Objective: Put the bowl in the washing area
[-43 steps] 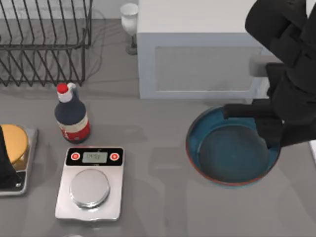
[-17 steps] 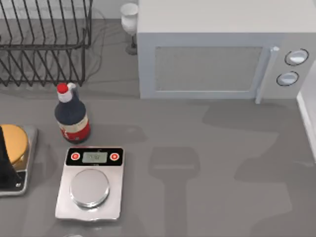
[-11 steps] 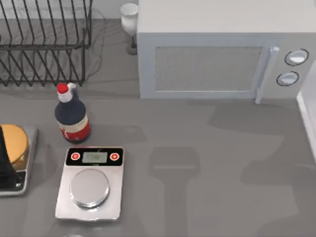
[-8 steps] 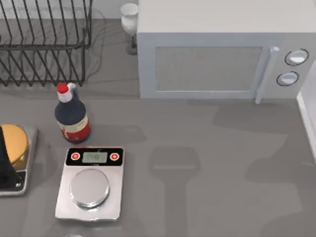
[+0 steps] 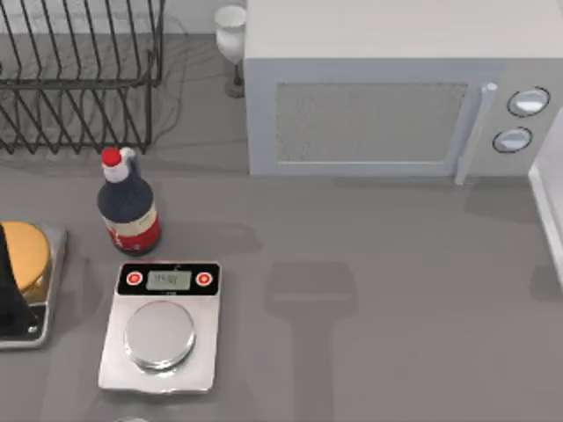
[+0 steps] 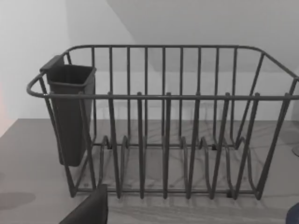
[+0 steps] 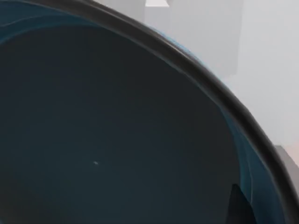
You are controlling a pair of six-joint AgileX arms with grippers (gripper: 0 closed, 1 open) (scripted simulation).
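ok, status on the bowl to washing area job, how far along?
Done: nothing settled yet, and the black wire dish rack at the table's far left holds no bowl. In hand: the right wrist view sits close against the glossy teal-blue inside of the wide round bowl, so the right arm probably carries it. Left: bring it to the washing area, off to the right, and set it down. A dark part of the left arm lies at the table's left edge.
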